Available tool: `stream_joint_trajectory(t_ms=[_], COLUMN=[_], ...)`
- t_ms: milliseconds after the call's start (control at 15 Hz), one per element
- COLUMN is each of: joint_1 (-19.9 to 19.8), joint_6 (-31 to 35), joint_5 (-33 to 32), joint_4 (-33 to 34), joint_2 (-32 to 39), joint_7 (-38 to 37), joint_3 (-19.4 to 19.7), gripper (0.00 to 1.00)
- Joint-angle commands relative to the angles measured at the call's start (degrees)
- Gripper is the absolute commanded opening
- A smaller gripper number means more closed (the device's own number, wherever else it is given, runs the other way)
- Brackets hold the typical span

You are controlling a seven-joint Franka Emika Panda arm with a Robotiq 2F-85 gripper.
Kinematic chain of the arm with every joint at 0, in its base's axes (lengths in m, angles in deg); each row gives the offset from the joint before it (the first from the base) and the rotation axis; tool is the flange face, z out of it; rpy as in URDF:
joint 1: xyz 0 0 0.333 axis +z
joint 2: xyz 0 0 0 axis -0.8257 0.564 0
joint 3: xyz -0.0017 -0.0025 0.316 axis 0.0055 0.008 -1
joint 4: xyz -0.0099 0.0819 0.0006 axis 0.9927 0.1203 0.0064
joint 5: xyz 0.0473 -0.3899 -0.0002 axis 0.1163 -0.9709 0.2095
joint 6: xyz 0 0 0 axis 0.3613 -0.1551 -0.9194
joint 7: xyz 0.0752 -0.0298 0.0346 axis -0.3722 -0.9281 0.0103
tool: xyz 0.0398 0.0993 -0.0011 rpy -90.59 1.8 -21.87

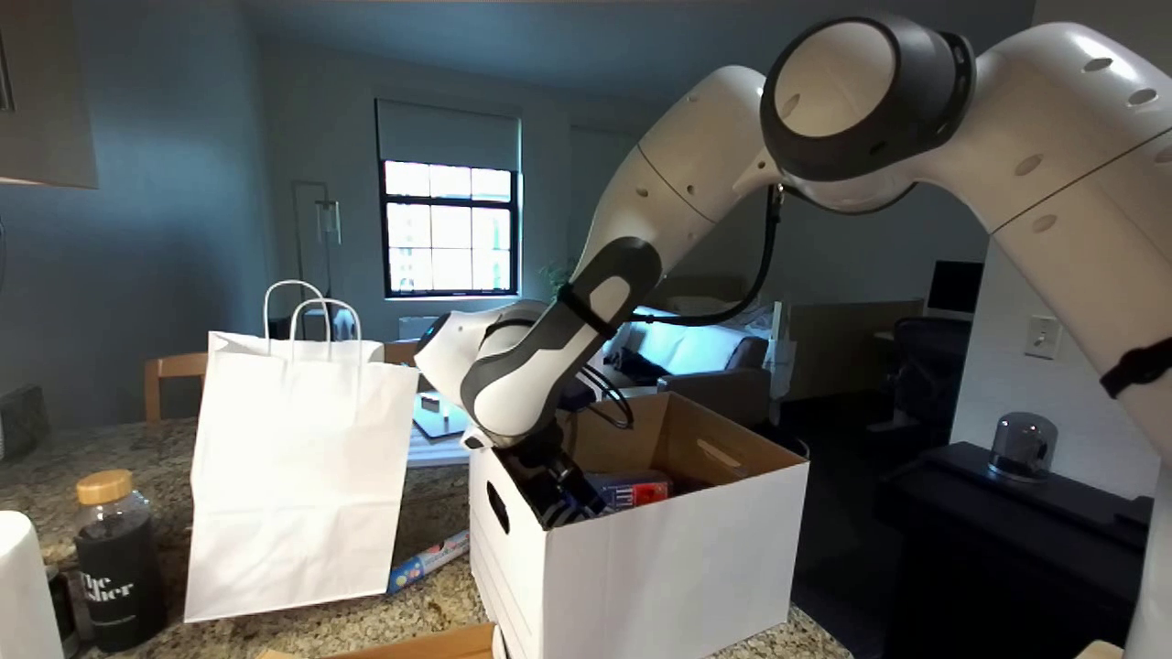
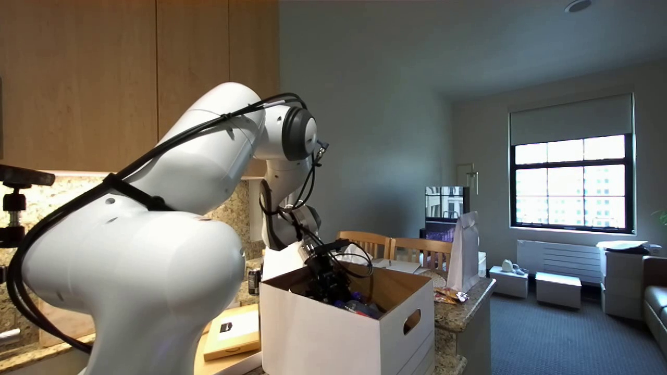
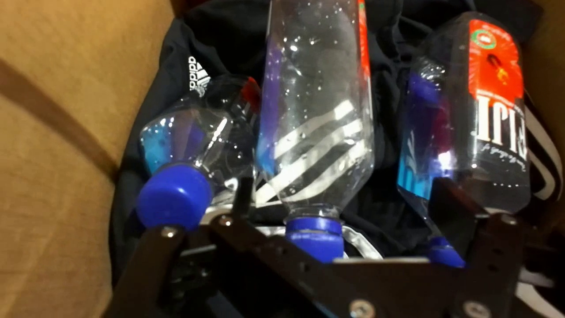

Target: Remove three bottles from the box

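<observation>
Your gripper (image 3: 346, 198) is down inside the box (image 1: 678, 567), jaws spread wide. With it in the box, three clear, blue-capped bottles (image 3: 315, 88) rest on black clothing (image 3: 229, 35); your wrist view shows the middle one's neck between the jaws. Near the box, a white paper bag (image 1: 298, 476) stands on the counter (image 1: 439, 599).

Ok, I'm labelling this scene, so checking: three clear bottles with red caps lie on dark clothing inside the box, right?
Not quite: the caps are blue, not red, as the wrist view shows. The rest stands: three clear bottles lie on dark clothing inside the box.
</observation>
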Motion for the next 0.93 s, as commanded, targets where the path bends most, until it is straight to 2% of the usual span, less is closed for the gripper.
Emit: stream_joint_trajectory(t_ms=[0, 133, 667, 733, 867], joint_1=[0.7, 0.8, 1.1, 1.1, 1.0], joint_6=[0.2, 0.4, -0.1, 0.0, 0.1], joint_5=[-1.5, -1.1, -1.3, -1.3, -1.2], joint_4=[1.8, 1.8, 1.7, 1.6, 1.4], joint_2=[1.8, 1.5, 1.5, 1.4, 1.1], joint_7=[0.0, 0.3, -0.7, -0.8, -1.0], joint_3=[0.1, -0.2, 0.1, 0.0, 0.0], gripper=[0.75, 0.67, 0.13, 0.10, 0.13])
